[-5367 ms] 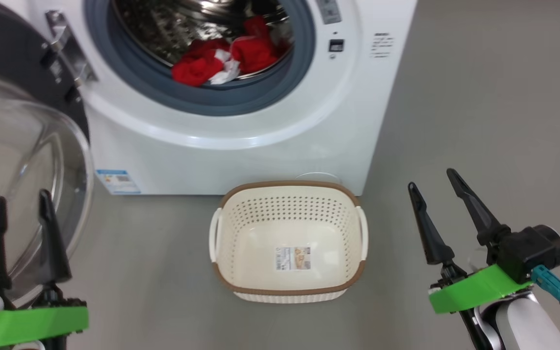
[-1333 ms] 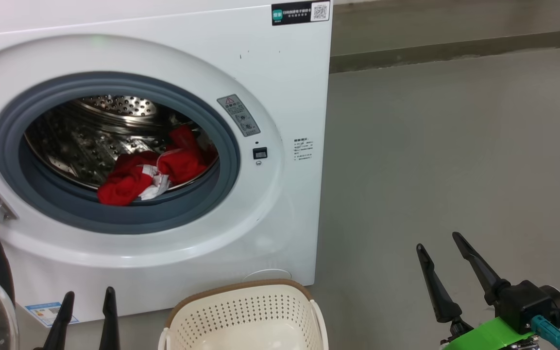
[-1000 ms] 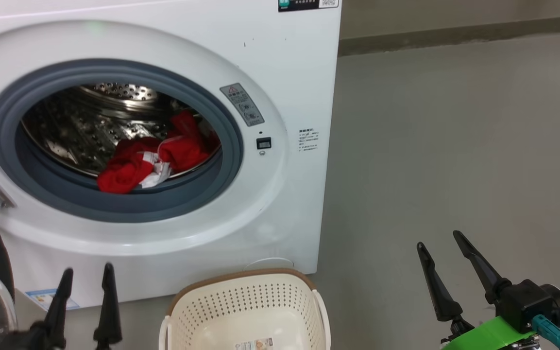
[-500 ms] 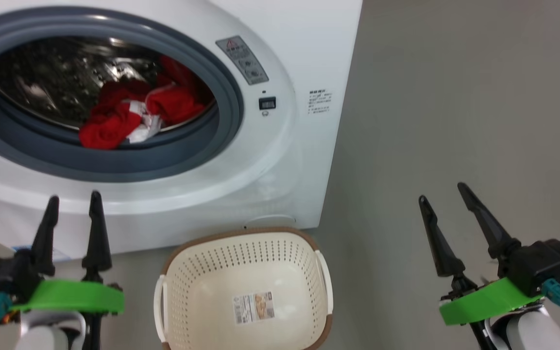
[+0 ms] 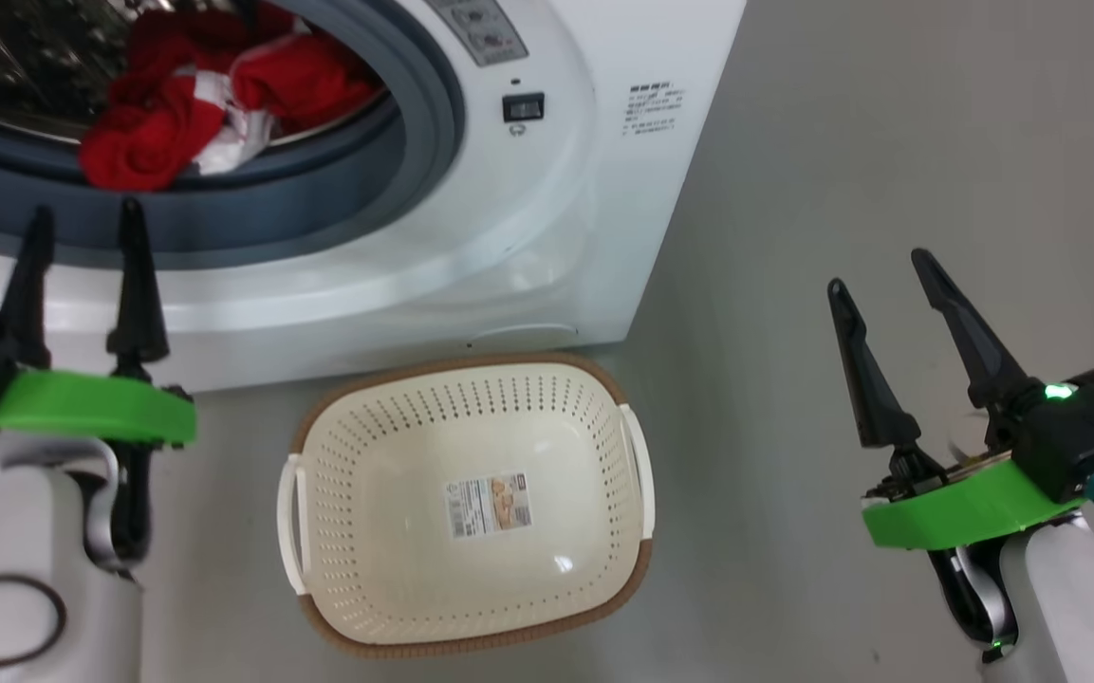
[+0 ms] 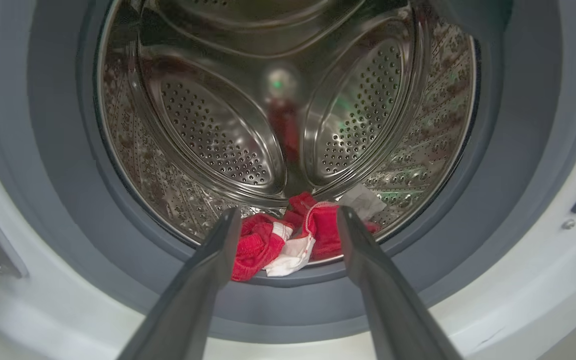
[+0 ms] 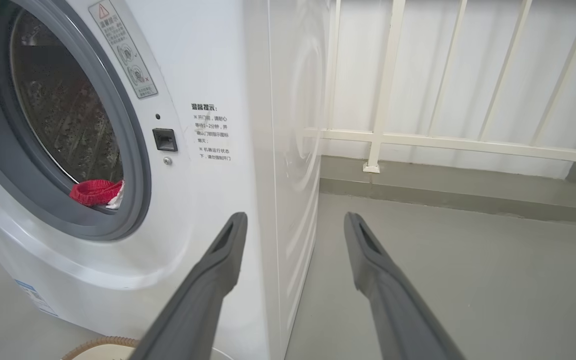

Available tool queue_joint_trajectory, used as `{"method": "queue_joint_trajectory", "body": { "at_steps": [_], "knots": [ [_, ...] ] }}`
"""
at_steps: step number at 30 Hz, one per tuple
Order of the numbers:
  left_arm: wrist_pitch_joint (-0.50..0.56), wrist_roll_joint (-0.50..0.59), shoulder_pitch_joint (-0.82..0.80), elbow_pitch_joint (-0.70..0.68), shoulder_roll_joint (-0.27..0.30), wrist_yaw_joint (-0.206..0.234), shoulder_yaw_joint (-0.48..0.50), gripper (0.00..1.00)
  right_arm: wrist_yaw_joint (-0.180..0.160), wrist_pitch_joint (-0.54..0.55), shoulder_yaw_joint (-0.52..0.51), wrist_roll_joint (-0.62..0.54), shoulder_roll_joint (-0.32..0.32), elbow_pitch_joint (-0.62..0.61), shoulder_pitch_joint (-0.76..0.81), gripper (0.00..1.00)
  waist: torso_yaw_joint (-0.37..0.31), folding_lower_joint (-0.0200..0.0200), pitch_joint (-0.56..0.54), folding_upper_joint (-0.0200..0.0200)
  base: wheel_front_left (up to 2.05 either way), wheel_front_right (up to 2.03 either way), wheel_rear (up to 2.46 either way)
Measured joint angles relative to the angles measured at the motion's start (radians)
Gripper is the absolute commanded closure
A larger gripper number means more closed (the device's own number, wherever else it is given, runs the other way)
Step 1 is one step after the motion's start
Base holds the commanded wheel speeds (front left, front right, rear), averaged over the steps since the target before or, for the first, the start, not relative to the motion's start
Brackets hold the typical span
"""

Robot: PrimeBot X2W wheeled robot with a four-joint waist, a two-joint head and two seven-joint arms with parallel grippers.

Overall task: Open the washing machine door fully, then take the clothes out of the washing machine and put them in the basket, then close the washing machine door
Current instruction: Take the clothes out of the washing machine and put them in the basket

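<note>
Two grippers are held spread and empty: left gripper (image 5: 83, 209) facing the washing machine (image 5: 547, 237), right gripper (image 5: 879, 270) over floor (image 5: 841, 142). The clothes (image 5: 157, 104) are heaped behind the lip of the grey ring (image 5: 300, 204), the basket (image 5: 471, 365) set before the machine.

The washing machine (image 5: 547, 237) takes the head view's upper left, with the clothes (image 5: 176, 104) in its drum at top left. The basket (image 5: 471, 365) stands on the floor (image 5: 888, 142) at lower centre, just before the machine, between the left pincer (image 5: 83, 211) and the right pincer (image 5: 879, 270).
</note>
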Motion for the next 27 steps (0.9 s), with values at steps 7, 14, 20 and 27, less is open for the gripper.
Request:
{"method": "queue_joint_trajectory", "body": {
  "at_steps": [7,14,20,27],
  "knots": [
    [-0.004,0.002,-0.137,0.119,0.031,-0.001,-0.002,0.00,0.000,0.000,-0.001,0.000,0.002,-0.005,-0.039,0.00,-0.014,0.0000,0.084,0.0000,0.00,0.00,0.00],
    [-0.006,0.018,-0.301,0.229,0.053,0.002,-0.018,0.00,0.000,0.000,-0.001,0.000,0.012,-0.014,-0.076,0.00,-0.035,0.0000,0.161,0.0000,0.00,0.00,0.00],
    [0.018,0.037,-0.413,0.346,0.093,0.034,-0.029,0.00,0.000,0.000,0.014,0.002,0.015,-0.014,-0.113,0.00,-0.059,0.0000,0.213,0.0000,0.00,0.00,0.00],
    [0.094,0.099,-0.495,0.468,0.139,0.095,-0.069,0.00,0.000,0.000,0.044,0.008,0.015,-0.017,-0.125,0.00,-0.092,0.0000,0.249,0.0000,0.00,0.00,0.00]
  ]
}}
